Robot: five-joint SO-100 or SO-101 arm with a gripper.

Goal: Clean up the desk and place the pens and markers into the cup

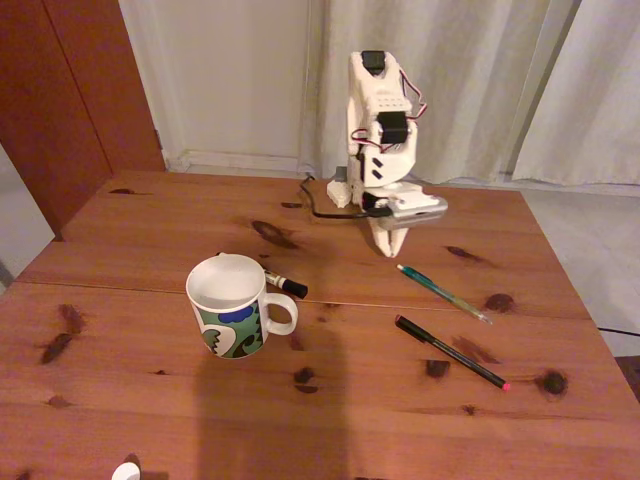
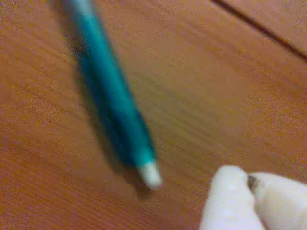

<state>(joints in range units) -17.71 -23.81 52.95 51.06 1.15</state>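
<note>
Pincer tips are seen pressed together with nothing between them, pointed down just above the surface, beside the teal pen's near end. Up close, the wrist view shows the pen's pale tip lying just beside the white fingertips, apart. The fixed view adds the mug, a marker behind it, and the black pen

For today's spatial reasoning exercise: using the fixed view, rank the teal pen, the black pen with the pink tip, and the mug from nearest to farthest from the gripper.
Measured from the gripper:
1. Teal pen, just below and right of the fingertips.
2. Black pen with the pink tip, further toward the camera, on the right.
3. Mug, away on the left of the desk.
</note>
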